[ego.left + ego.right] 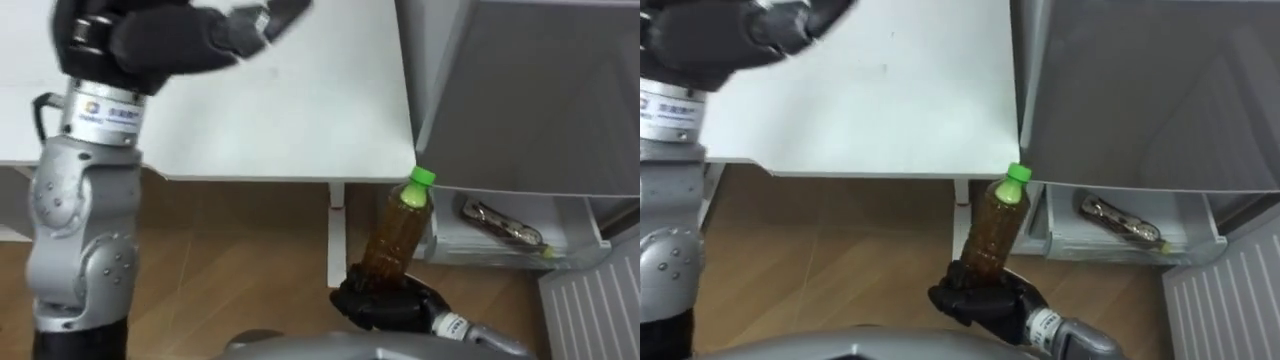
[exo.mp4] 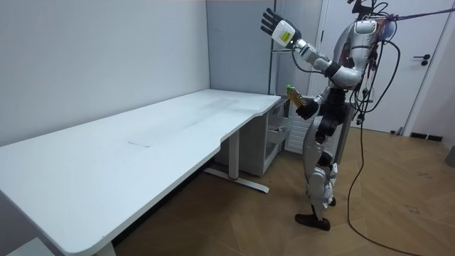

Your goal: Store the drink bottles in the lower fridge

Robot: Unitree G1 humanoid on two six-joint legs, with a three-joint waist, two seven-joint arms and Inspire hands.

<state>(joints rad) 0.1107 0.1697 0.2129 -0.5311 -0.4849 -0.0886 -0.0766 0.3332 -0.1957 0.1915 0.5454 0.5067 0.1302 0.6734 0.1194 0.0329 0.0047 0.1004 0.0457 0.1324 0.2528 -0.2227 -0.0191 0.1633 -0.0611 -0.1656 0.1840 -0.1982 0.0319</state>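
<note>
Since the right hand [image 1: 385,305], low at 6 o'clock in the eye views, has its fingers curled round the base of the bottle [image 1: 398,240], the drink is in hand. The step now, I judge, is the carry into the lower fridge [image 1: 560,215]. The bottle leans with its green cap [image 1: 422,179] toward 1 o'clock, and the cap is just beside the table [image 1: 300,110] corner. So low a grip leaves the top free to sway, so the wrist should bring the bottle upright first and travel slowly. From the cap, the opening lies at 3 o'clock. It holds a white shelf [image 1: 470,248] with another bottle lying [image 1: 500,222] on it, under the grey upper door [image 1: 520,90]. A ribbed white panel [image 1: 590,300], probably the open lower door, is at 4 o'clock. The move should swing toward 3 o'clock, clear of the table corner, and keep the cap below the grey door's lower edge. The bottle should be set down beside the lying one, not on it; whether the shelf has height enough for it upright I cannot tell. Farthest off, at 11 o'clock, the left hand [image 1: 150,40] is raised over the table with fingers straight and spread, holding nothing. It is well apart from the path and need play no part.
</note>
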